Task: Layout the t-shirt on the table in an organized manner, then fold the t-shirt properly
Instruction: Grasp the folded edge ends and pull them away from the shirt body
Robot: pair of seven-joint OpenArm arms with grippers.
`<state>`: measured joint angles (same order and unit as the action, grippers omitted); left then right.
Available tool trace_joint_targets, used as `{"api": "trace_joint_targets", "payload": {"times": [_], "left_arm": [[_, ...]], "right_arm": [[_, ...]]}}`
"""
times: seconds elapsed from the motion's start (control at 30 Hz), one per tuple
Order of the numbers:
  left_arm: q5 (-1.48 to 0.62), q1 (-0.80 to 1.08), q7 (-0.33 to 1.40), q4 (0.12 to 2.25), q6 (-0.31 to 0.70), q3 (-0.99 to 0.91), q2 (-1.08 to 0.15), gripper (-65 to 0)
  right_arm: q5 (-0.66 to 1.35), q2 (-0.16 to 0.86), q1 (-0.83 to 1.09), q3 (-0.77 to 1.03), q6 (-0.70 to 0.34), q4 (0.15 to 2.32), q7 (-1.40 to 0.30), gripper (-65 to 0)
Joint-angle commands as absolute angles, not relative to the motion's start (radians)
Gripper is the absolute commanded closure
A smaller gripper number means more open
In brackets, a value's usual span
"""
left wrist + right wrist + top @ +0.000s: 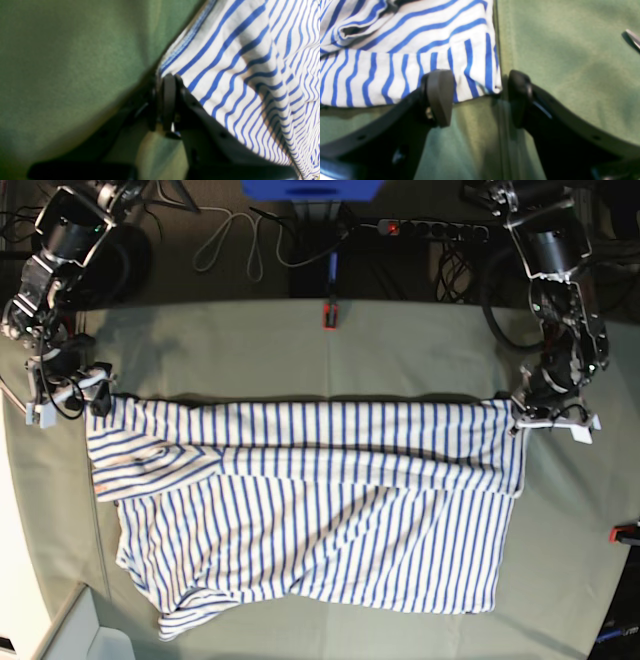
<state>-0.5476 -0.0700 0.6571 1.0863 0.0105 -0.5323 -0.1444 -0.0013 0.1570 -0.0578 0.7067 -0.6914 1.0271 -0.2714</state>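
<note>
Green table (400, 350) carries the shirt (320, 510) spread wide, top edge folded over; left gripper (172, 82) pinched on its corner hem, right gripper (480, 97) gaping astride the other corner, so limp light cloth, probably best held by hems.

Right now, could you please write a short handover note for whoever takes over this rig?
Left gripper: shut on the t-shirt, pinching a far corner of it.
Right gripper: open, straddling the opposite far corner, nothing pinched yet.
T-shirt: spread wide across the table, far edge folded over in a long band, one sleeve tucked on top at the right gripper's end, near hem bunched at one corner.
Done: rough layout, apparently a first fold along the far edge.
Left: likely close the right gripper, smooth the bunched corner, finish folding.
</note>
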Motion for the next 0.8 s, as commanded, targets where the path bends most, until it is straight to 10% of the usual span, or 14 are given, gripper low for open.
{"api": "trace_joint_targets", "payload": {"times": [0.0,0.1,0.27,0.77], "left_arm": [[-0.535,-0.068,0.702,1.086,-0.002,-0.530,-0.147,0.0],[-0.535,-0.068,0.702,1.086,-0.002,-0.530,-0.147,0.0],[-0.535,-0.068,0.704,1.096,-0.002,-0.530,-0.151,0.0],[-0.535,-0.116,0.901,1.400,-0.005,-0.532,-0.226,0.0]], "right_arm": [[0.007,0.170,-0.068,0.708,-0.698,1.038,-0.262,-35.6],[0.007,0.171,-0.065,0.664,-0.698,1.038,-0.262,-28.8],[0.008,0.177,-0.051,0.639,-0.698,1.063,-0.262,0.0],[0.008,0.194,-0.105,0.634,-0.698,1.377,-0.297,0.0]]}}
